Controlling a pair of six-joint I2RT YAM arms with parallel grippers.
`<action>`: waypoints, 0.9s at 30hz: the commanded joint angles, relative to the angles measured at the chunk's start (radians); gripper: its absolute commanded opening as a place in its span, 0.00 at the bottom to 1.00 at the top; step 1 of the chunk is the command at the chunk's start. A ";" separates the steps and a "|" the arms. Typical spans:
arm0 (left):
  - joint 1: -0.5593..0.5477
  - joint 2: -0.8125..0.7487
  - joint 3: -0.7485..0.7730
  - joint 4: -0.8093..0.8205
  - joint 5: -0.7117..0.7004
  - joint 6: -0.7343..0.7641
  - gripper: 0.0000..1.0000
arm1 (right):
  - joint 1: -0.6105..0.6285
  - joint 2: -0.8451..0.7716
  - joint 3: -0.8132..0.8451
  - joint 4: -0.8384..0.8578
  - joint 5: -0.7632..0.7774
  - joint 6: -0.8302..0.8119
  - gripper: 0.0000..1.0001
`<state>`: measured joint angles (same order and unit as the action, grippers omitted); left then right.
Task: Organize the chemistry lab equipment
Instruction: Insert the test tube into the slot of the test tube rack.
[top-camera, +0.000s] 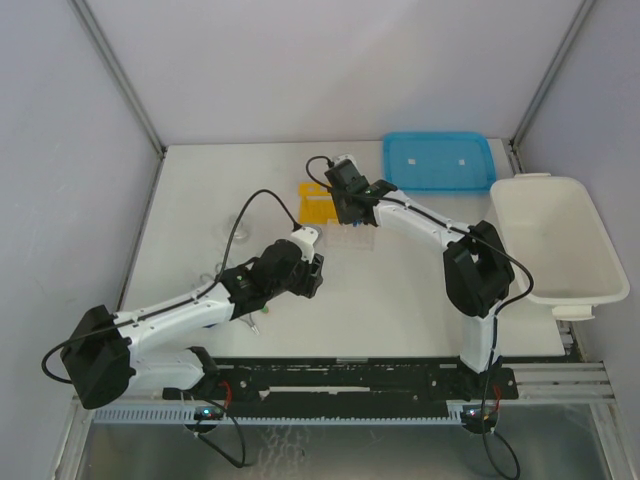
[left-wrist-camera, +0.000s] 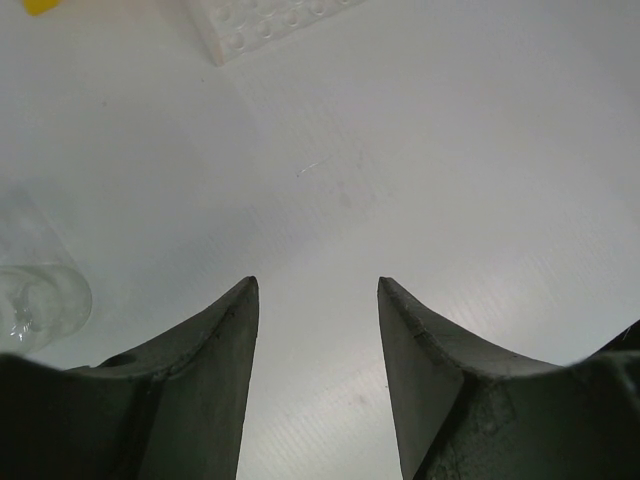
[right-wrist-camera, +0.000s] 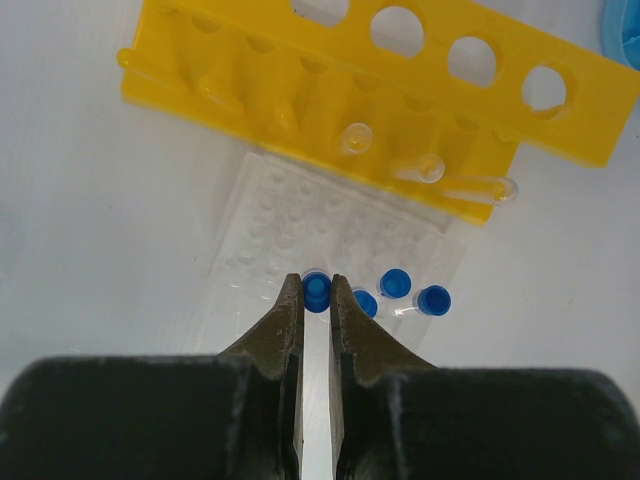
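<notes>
A white counter (top-camera: 400, 290) fills the enclosure, with pale walls rising behind it. Near its far middle stands a yellow plastic tube rack (right-wrist-camera: 330, 90), upright so the round holes of its top plate face up; three clear tubes sit upside down on its pegs. Just in front of it, touching its edge, sits a clear plastic tray with rows of small round wells (right-wrist-camera: 300, 235). Four small clear blue-capped tubes (right-wrist-camera: 397, 282) stand in a row along the tray's near edge.

The right hand (right-wrist-camera: 317, 295) hangs directly over that row, its fingers drawn nearly together and pinching the blue cap of the leftmost tube (right-wrist-camera: 316, 289); the other three caps sit just to its right, apart from the fingers.

The left hand (left-wrist-camera: 315, 295) hovers low over bare counter nearer the front, its fingers apart and holding nothing. A small clear glass vessel (left-wrist-camera: 35, 295) lies on the counter just left of it, not touching.
</notes>
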<state>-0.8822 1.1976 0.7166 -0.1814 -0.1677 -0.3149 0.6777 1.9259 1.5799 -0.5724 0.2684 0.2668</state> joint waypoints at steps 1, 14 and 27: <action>0.006 -0.004 0.006 0.042 0.014 -0.016 0.56 | 0.006 0.015 0.029 0.008 -0.010 -0.003 0.00; 0.006 -0.004 0.002 0.046 0.019 -0.021 0.56 | 0.029 -0.049 0.025 -0.010 0.012 -0.006 0.00; 0.006 -0.001 0.001 0.051 0.022 -0.022 0.56 | 0.040 -0.085 -0.006 -0.023 0.050 0.005 0.00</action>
<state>-0.8818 1.1980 0.7166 -0.1734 -0.1535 -0.3233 0.7128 1.9144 1.5780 -0.6006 0.2874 0.2680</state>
